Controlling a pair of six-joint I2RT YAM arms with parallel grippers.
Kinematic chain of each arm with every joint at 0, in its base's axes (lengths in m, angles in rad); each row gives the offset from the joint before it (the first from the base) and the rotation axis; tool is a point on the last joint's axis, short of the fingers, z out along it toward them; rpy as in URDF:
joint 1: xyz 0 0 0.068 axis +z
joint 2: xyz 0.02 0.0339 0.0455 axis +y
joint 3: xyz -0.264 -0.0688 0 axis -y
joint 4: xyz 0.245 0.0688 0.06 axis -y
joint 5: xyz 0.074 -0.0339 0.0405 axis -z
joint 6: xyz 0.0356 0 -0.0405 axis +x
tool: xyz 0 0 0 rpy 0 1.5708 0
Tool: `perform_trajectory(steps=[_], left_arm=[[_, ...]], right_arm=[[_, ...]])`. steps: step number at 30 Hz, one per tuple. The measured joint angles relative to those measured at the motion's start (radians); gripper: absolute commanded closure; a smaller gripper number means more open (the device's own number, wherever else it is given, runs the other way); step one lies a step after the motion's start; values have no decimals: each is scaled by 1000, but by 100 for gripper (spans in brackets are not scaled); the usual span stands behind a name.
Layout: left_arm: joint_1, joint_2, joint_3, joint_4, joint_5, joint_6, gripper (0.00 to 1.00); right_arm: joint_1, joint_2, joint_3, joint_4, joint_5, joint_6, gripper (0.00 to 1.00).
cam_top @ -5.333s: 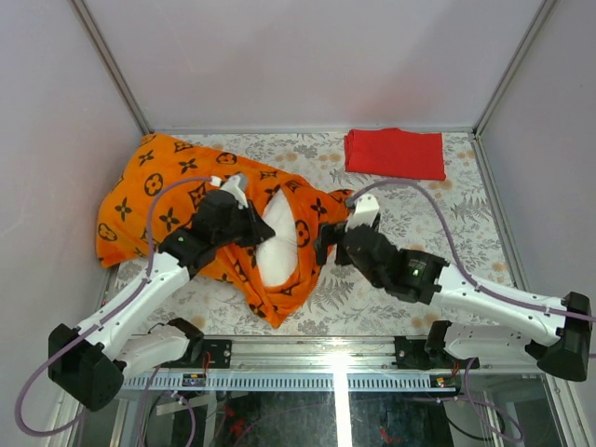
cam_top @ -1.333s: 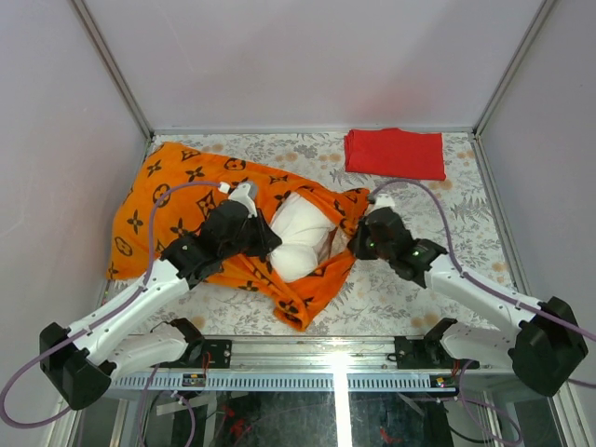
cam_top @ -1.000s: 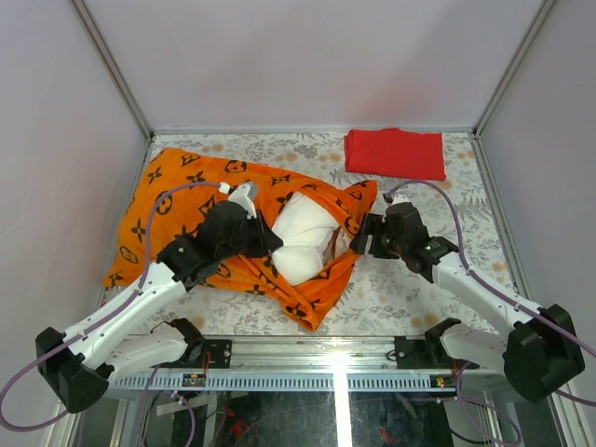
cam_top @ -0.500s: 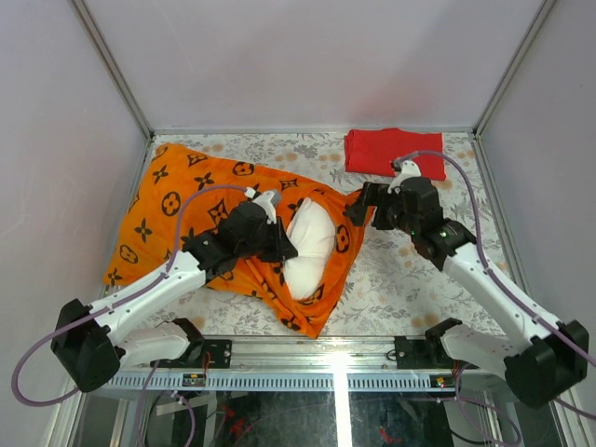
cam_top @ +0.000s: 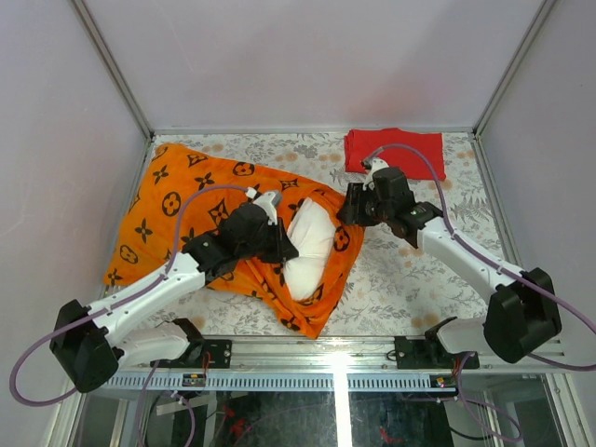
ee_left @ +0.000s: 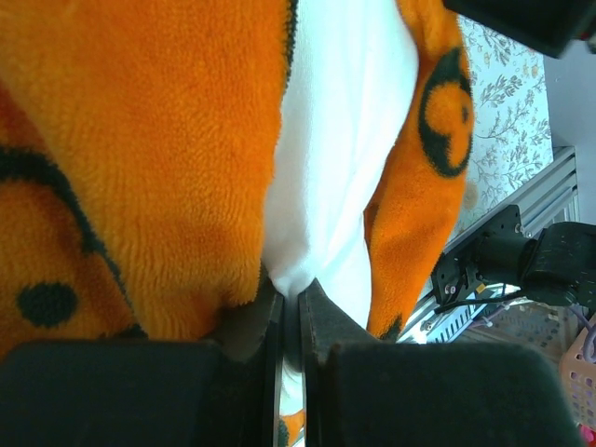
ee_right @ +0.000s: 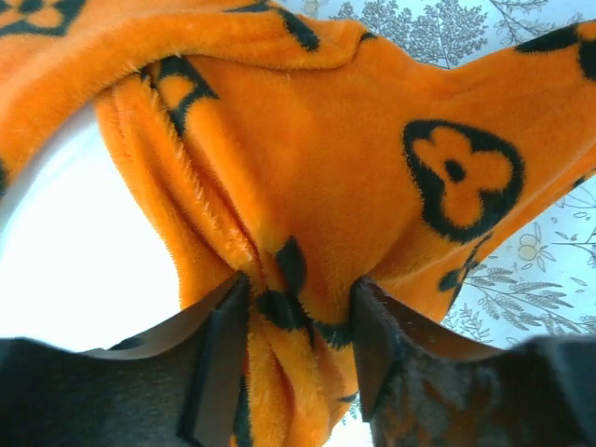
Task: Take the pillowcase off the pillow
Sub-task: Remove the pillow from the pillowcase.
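Observation:
The orange pillowcase with black motifs lies spread over the left half of the table. The white pillow bulges out of its open right end. My left gripper sits at that opening, and in the left wrist view it is shut on a pinch of the white pillow beside the orange fabric. My right gripper is at the opening's far right edge. In the right wrist view it is closing on a bunched fold of the pillowcase, with the pillow showing to its left.
A folded plain red cloth lies at the back right, just behind the right arm. The floral table covering is walled in at the left, back and right. A metal rail runs along the near edge.
My right gripper moved back and slightly to the right, opened wide, and is now closing on the pillowcase's edge. The left gripper shifted right, still holding the pillow, and the pillowcase was drawn rightward.

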Motion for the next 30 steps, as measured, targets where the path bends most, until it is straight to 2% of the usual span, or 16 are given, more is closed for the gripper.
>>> perform_trajectory(steps=[1,2,3,10,14,18,25,27,29,30], left_arm=[[0,-3,0,0,0,2,100],[0,-7,0,0,1,3,100],[-2,-13,0,-1,0,6,100],[-11,-81,21,-33,-46,33,100],[-18,-164,26,-84,-85,41,100],[-22,-275,61,-190,-120,48,100],[-26,-329,129,-243,-165,65,100],[-26,-298,148,-245,-158,69,87],[-45,-228,179,-248,-165,69,41],[-68,-194,195,-249,-183,76,11]], right_arm=[[0,9,0,0,6,-9,84],[0,18,0,-1,13,-23,92],[-4,31,0,-2,17,-27,96],[-81,79,9,-34,-51,-14,93],[-178,81,1,-24,-114,17,93],[-301,125,-37,13,-109,36,92],[-348,157,-134,54,-108,96,92],[-348,154,-144,76,-120,110,92],[-348,145,-155,96,-131,124,92],[-348,141,-159,101,-137,128,92]])
